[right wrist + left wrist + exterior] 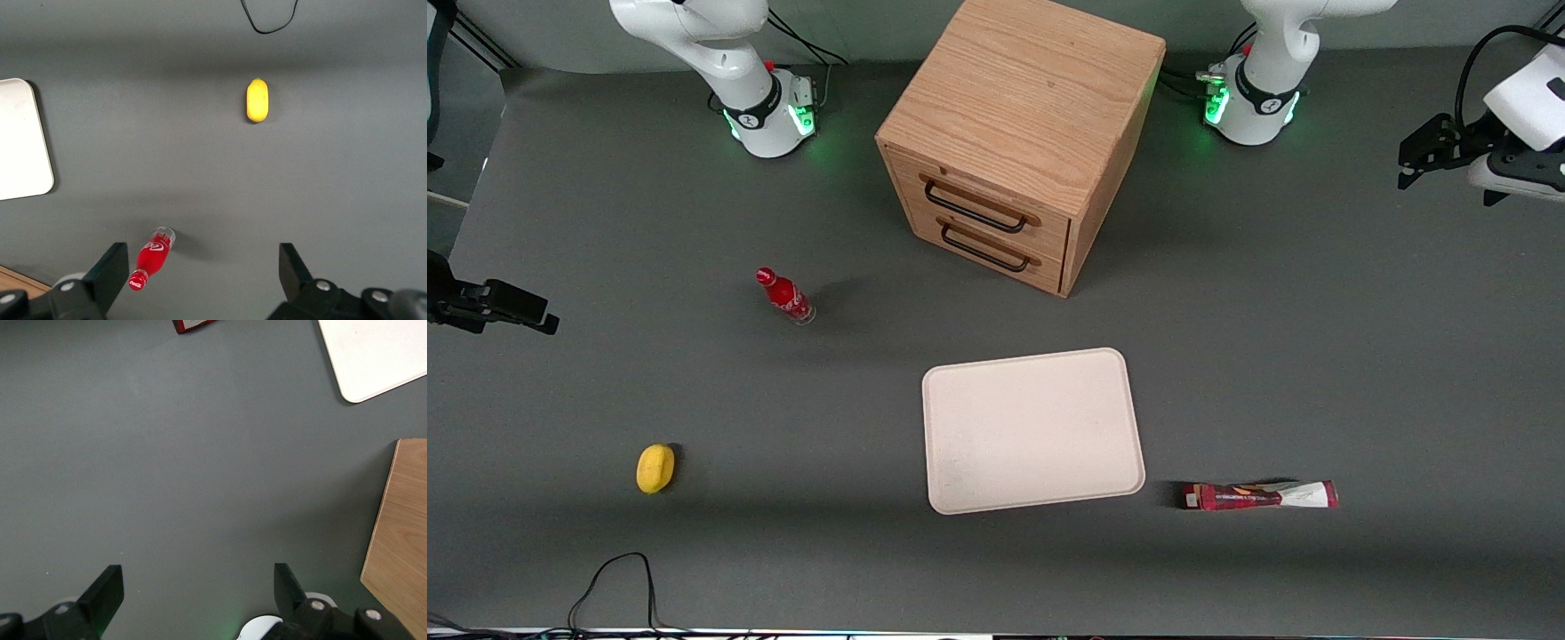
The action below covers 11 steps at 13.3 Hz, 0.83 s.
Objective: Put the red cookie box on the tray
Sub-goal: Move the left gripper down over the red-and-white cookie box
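The red cookie box [1261, 496] lies flat on the table just beside the tray [1033, 430], well below and away from the gripper [199, 587]. The gripper hangs high over bare table near the wooden drawer cabinet [1021, 133], fingers spread wide, holding nothing, presumably ready to approach.

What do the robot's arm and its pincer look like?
The working arm is smooth white with a black ring and green glowing lights at its base, plus black cables. Its pincer, high above the table, has two flat black fingers, set wide apart.
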Tool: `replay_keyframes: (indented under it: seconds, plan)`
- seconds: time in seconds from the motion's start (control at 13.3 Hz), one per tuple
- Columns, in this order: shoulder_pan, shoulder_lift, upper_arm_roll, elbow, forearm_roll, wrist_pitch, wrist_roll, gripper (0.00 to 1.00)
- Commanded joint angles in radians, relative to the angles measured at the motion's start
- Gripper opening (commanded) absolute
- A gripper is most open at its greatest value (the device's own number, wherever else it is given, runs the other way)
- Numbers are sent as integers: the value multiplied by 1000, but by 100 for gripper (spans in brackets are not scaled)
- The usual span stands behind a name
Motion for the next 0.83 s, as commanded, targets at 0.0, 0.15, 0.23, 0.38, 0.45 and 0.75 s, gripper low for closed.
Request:
replay_keyframes:
  seconds: [0.0,0.15,0.23,0.38,0.45,0.75]
  plan:
    - [10,-15,-8,-22,6,21,15,100]
    - [10,-13,-8,-19,27,65,10,100]
    - [9,16,-7,-17,44,124,10,100]
    - [0,64,8,-11,47,157,20,100]
    - [-5,102,12,8,34,166,1,100]
    - [-71,341,59,250,28,150,-294,99]
